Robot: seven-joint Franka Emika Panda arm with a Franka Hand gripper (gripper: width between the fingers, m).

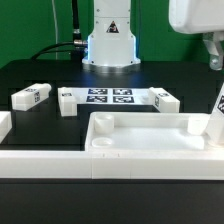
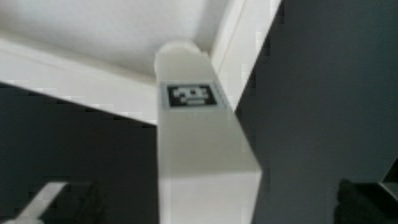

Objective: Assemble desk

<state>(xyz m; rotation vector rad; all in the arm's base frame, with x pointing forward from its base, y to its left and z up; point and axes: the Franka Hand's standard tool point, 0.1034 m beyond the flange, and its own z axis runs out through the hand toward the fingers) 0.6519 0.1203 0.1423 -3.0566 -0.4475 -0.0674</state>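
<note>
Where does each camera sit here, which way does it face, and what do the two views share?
Exterior view: off the arm, low before the table, looking across the desk top toward the robot base; the gripper hangs at the exterior view's upper right.
Wrist view: on the wrist, looking down close onto a tagged leg beside the desk top's rim; the open finger tips show at the bottom corners.
Shared: probably that leg, and the desk top.

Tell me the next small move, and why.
Probably lower the open gripper straight down over the leg standing by the rim of the desk top, then close on it. The wrist view looks right along that leg, and the jaws hang above it holding nothing.
</note>
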